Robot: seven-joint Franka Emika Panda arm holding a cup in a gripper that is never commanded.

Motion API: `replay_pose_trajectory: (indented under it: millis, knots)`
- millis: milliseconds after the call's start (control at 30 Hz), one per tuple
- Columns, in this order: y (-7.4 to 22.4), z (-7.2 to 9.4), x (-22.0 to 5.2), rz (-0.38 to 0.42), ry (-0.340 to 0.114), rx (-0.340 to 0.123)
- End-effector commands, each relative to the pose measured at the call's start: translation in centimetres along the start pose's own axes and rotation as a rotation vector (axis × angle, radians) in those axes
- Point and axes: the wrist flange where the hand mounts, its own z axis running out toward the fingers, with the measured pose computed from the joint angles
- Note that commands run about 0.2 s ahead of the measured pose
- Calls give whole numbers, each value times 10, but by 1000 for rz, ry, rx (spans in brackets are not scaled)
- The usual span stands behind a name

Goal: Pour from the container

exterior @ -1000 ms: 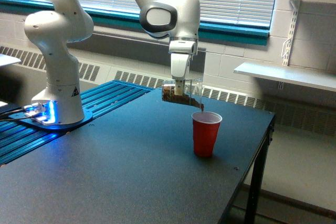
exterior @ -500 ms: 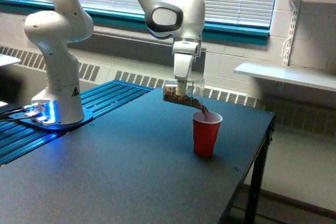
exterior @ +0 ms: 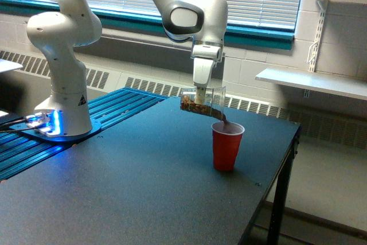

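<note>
Exterior view: the white arm's gripper is closed on the small clear ribbed plastic cup, which lies tipped nearly on its side just above and to the exterior view's left of the opaque red plastic cup standing on the dark bench. Brown granular bits slide from the clear cup's lowered lip into the red cup's mouth. Pouring looks to be under way; the next move probably calls for more tilt, with the lip kept over the red cup.
</note>
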Motion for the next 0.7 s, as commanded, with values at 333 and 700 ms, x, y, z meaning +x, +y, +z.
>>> replay_pose_trajectory:
  millis: [333,700]
  knots:
    - [-4,-3,3,-13,-10,-40]
    - [-8,-4,5,-24,-26,-57]
